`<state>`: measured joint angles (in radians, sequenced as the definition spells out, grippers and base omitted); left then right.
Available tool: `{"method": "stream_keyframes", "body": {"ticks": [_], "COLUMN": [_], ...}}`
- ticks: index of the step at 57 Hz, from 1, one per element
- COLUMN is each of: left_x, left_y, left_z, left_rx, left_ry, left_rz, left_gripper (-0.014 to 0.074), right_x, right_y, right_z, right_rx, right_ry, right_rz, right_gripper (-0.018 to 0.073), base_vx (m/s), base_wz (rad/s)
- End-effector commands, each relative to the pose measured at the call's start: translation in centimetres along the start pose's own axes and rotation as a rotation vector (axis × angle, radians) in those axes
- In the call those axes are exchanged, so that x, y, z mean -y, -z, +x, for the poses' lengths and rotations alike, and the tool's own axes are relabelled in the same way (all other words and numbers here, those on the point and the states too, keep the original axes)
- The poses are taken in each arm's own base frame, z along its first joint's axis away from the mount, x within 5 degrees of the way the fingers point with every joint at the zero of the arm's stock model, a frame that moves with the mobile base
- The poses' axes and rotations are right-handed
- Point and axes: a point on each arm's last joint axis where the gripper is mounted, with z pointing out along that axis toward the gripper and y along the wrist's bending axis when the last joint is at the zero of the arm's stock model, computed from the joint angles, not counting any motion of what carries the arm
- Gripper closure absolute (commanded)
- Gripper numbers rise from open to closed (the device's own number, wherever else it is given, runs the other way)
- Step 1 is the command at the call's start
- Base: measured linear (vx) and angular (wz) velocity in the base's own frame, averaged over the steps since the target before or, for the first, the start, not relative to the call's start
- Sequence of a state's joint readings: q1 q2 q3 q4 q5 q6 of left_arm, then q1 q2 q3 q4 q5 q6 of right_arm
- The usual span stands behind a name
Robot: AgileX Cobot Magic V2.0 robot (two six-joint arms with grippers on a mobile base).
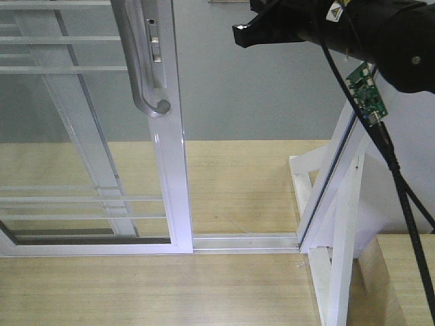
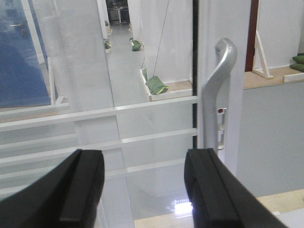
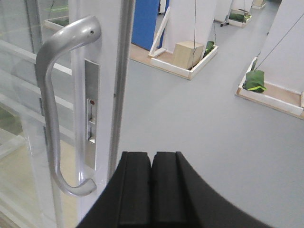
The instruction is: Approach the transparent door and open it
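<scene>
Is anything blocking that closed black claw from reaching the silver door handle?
Nothing visible. Only open air lies between the shut right gripper and the grey handle, to its left on the transparent door.

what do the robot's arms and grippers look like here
Both have matte black, blocky fingers: left gripper, right gripper. From the front, the right arm is a bulky black housing with a small pale sticker, a bare green circuit board and black cables trailing down.
</scene>
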<state>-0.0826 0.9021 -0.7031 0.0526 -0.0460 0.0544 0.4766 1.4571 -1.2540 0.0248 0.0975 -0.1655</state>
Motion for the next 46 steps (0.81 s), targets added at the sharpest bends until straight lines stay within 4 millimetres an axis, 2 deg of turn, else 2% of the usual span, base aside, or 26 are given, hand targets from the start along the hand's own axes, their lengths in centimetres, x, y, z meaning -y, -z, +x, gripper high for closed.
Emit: {"method": "stream_keyframes", "body": {"ticks": [1,9,16,37,42,46], "left_x": [0.1,0.3,0.0,-3.5,-4.1,-4.6], "left_y": [-2.5,-6.2,-9.4,-18.1,-19.1,-19.6], "left_z": [-1.0,1.1,2.1,1.6,1.5,1.4], "left_rx": [0.133,0.141,0.137,0.098,0.083,0.091], "left_ry": [-0.002,0.042,0.088,0.098,0.099,0.099], "left_rz": [0.004,-0.002,-0.029,-0.116,-0.126,-0.138], "left_gripper": [0.0093,0.0093,0.0093,0.0098,0.014,0.0211], "right_x": [0.5,0.7,0.8,0.7,0.7,0.7], "right_y": [2.8,4.4,5.5,5.9,5.9,5.9], "right_z": [-3.4,-4.3,-4.9,-4.7,-4.6,-4.6], "right_rx": [0.146,0.171,0.194,0.143,0.141,0.141], "right_ry": [0.047,0.089,0.096,0.149,0.157,0.166], "right_rz": [0.027,0.036,0.042,0.037,0.038,0.04], "right_gripper": [0.0568,0.0568,0.0568,0.0568,0.0568,0.0568], "base_vx": [0.0,0.0,0.0,0.0,0.0,0.0], "base_wz": [0.0,0.0,0.0,0.0,0.0,0.0]}}
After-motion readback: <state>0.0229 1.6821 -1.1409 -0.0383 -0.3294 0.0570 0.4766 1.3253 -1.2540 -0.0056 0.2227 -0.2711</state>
